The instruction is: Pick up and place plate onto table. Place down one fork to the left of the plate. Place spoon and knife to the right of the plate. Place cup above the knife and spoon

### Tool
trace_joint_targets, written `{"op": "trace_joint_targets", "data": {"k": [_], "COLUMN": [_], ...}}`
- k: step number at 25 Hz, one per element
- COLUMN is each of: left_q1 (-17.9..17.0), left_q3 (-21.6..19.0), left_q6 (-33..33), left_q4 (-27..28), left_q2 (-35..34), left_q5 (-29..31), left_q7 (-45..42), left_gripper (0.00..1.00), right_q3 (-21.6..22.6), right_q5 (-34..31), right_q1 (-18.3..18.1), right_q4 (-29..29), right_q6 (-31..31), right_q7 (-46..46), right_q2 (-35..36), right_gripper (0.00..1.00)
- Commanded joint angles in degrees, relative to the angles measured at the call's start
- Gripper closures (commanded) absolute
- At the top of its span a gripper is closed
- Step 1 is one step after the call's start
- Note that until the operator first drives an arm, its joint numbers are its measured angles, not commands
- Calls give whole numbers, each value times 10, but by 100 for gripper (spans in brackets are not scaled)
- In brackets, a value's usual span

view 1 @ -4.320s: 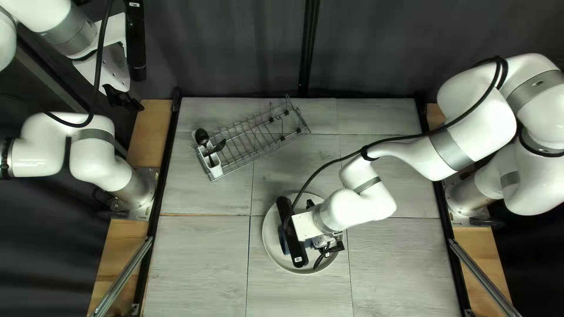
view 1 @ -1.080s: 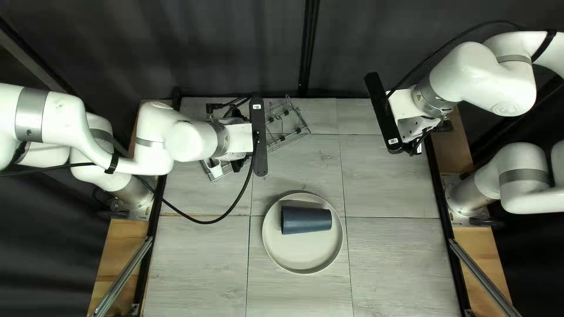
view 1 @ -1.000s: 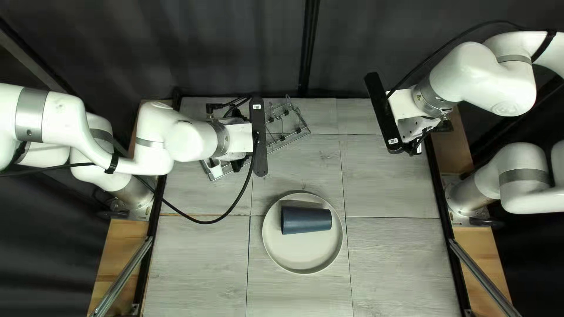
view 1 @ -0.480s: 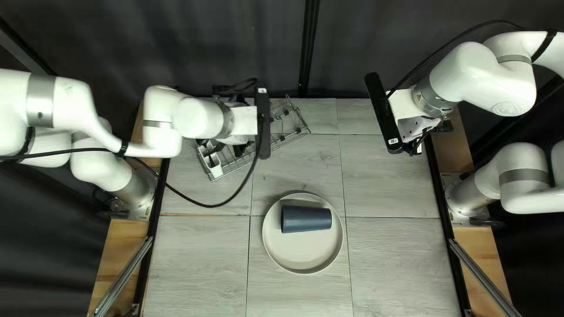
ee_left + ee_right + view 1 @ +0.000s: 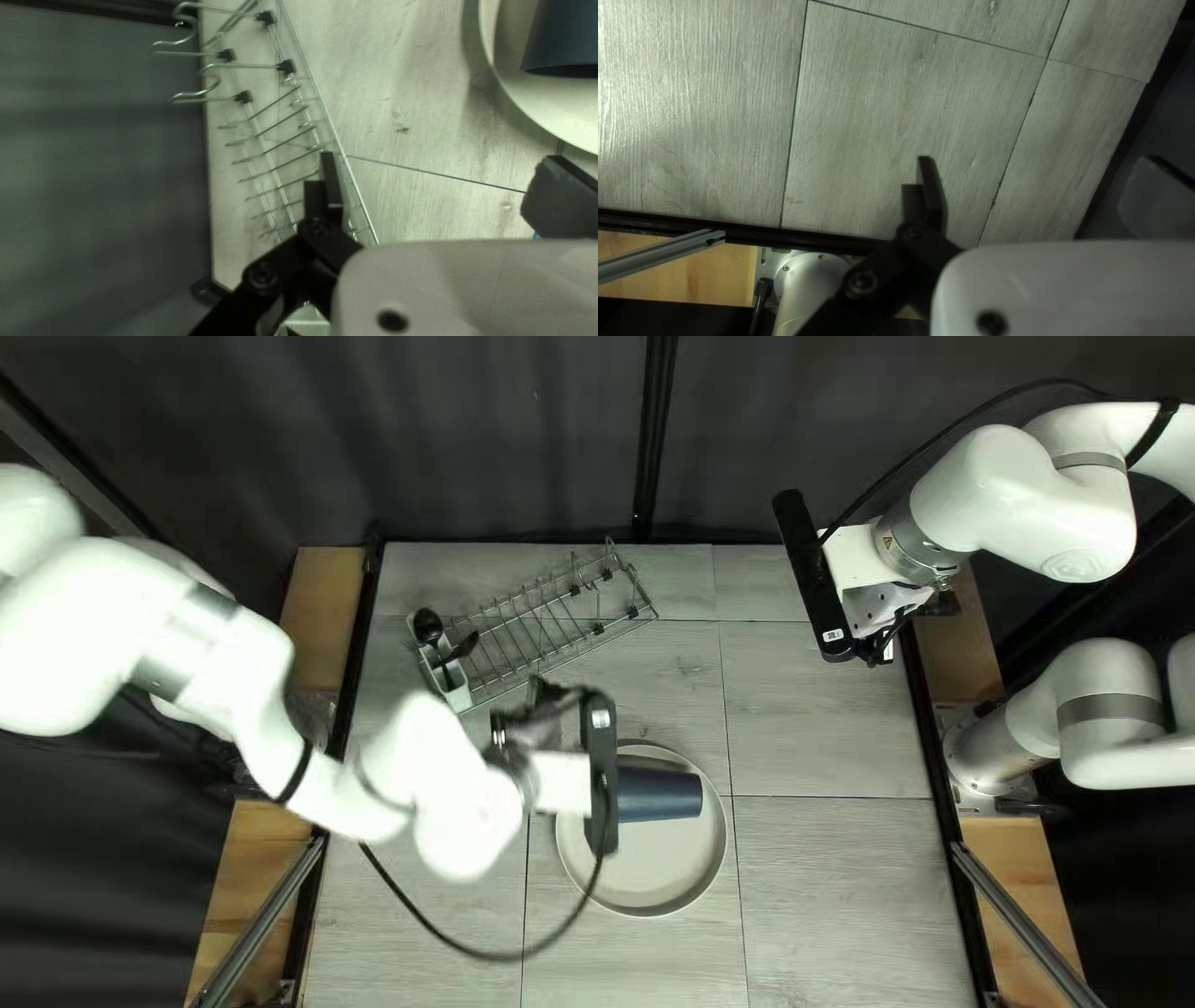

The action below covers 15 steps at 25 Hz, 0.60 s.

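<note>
Dark utensils stand in a white holder at the left end of the rack; the left gripper (blurred, fingers spread) is between it and the plate. There the cup lies sideways, its left end hidden behind the arm. Well apart at right, the right gripper is spread too.

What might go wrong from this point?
The cup lies on its side in the plate, so it could roll if either is nudged, say by the open left gripper.

The left arm's cable loops down across the plate's edge in the top left view; it might brush the plate or cup, though its height is unclear.

The cutlery stands close together in the caddy, so a grasp may catch two pieces.
</note>
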Motion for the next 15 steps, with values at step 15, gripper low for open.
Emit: {"op": "trace_joint_targets", "data": {"k": [15], "left_q1": [-34], "left_q3": [-5], "left_q6": [33], "left_q4": [23], "left_q2": [83], "left_q5": [61], "left_q7": [4], "left_gripper": [0], "right_q3": [0], "right_q5": [0], "right_q1": [0], "right_q4": [0], "right_q6": [0], "right_q7": [0], "right_q2": [0], "right_gripper": [0]}}
